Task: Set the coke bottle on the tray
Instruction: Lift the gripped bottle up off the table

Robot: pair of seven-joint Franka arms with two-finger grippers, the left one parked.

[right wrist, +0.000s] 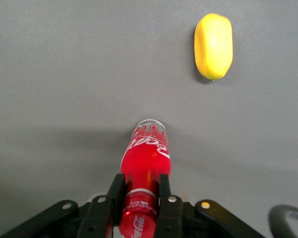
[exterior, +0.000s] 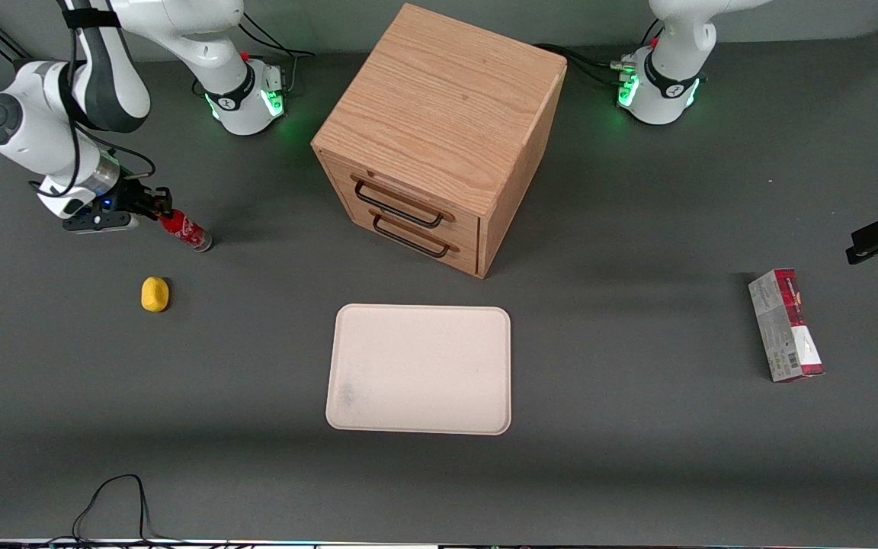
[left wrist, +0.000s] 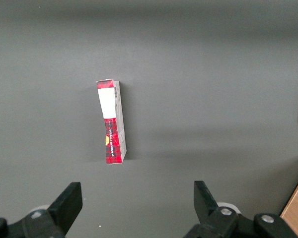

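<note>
— So, where is your gripper (exterior: 155, 204) at this moment?

— You have it low over the counter (exterior: 637, 473), toward the working arm's end, farther from the front camera than the tray (exterior: 420, 369). Its fingers (right wrist: 165, 198) are closed narrowly on the neck of the coke bottle (exterior: 186, 230), one on each side just below the cap.

— And how does your bottle stand?

— You see it tilted in the front view, cap up in the gripper and its clear base down by the counter. Whether the base touches the counter, you cannot tell. In the right wrist view the white script runs along the red body (right wrist: 145, 159) and the clear base points away from the fingers.

— What lies near it?

— You have a small yellow object (exterior: 155, 294) on the counter, near the bottle but apart from it, and nearer to the front camera.

— Where is the tray?

— Your tray lies flat in the middle of the counter, well apart from the bottle, with nothing on it. It sits in front of the wooden drawer cabinet (exterior: 439, 137), nearer to the front camera. The cabinet's two drawers are shut, each with a dark handle (exterior: 398, 206).

— Anything else you can see?

— A red-and-grey carton (exterior: 786, 325) lies flat toward the parked arm's end of the counter, well apart from the tray.
</note>
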